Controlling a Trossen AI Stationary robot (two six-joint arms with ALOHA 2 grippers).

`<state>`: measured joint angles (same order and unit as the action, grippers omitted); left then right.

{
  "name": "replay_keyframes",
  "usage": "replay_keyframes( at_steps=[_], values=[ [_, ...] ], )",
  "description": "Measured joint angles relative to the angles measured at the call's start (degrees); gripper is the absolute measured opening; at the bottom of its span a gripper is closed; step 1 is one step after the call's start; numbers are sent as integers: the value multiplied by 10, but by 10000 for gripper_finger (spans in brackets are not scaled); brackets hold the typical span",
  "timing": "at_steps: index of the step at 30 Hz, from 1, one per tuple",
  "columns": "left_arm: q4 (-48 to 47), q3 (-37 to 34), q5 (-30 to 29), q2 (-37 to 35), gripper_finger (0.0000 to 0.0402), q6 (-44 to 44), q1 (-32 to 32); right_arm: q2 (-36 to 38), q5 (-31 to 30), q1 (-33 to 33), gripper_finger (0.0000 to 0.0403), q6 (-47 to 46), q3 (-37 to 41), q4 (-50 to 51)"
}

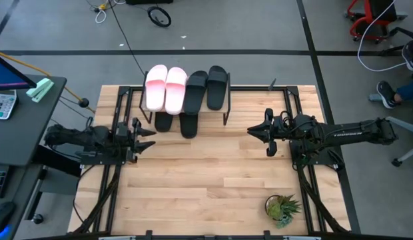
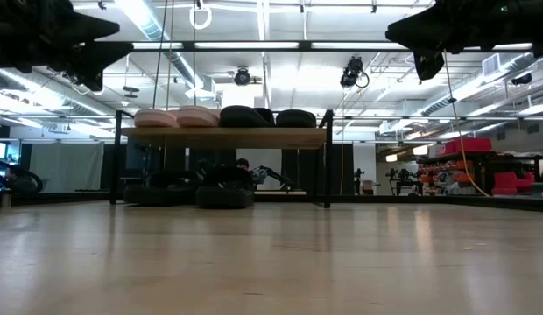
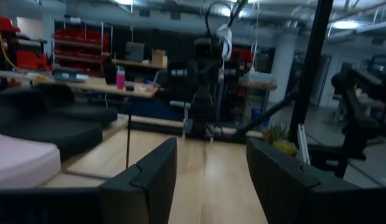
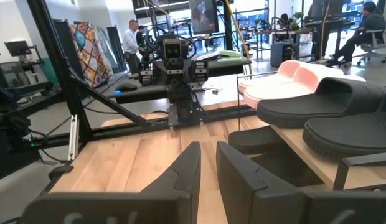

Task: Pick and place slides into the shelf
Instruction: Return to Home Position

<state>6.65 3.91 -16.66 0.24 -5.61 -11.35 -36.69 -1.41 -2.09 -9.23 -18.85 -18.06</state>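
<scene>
The shelf (image 1: 228, 107) stands at the table's far middle. On its plank top (image 2: 223, 137) lie two pale pink slides (image 1: 165, 88) and two black slides (image 1: 206, 89), side by side. Two more black slides (image 1: 176, 123) rest on the tabletop under it, also seen in the low view (image 2: 201, 188). My left gripper (image 1: 150, 135) hovers left of the shelf, about half open, with nothing between its fingers (image 3: 210, 162). My right gripper (image 1: 252, 131) hovers right of the shelf, open by a narrow gap, also with nothing between its fingers (image 4: 208, 162). Both point at each other.
A small potted plant (image 1: 282, 208) stands near the table's near right corner. Black frame rails (image 1: 106, 193) run along both table sides. A dark desk with a calculator (image 1: 1, 103) sits to the left. Bare tabletop (image 1: 203, 167) lies between and in front of the grippers.
</scene>
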Motion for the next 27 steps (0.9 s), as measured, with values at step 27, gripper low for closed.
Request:
replay_keyframes(
  at_steps=[27],
  values=[
    [-71, -6, -4, 1, 189, -28, 0, -3, 0, 0, 57, -26, 0, 5]
  ],
)
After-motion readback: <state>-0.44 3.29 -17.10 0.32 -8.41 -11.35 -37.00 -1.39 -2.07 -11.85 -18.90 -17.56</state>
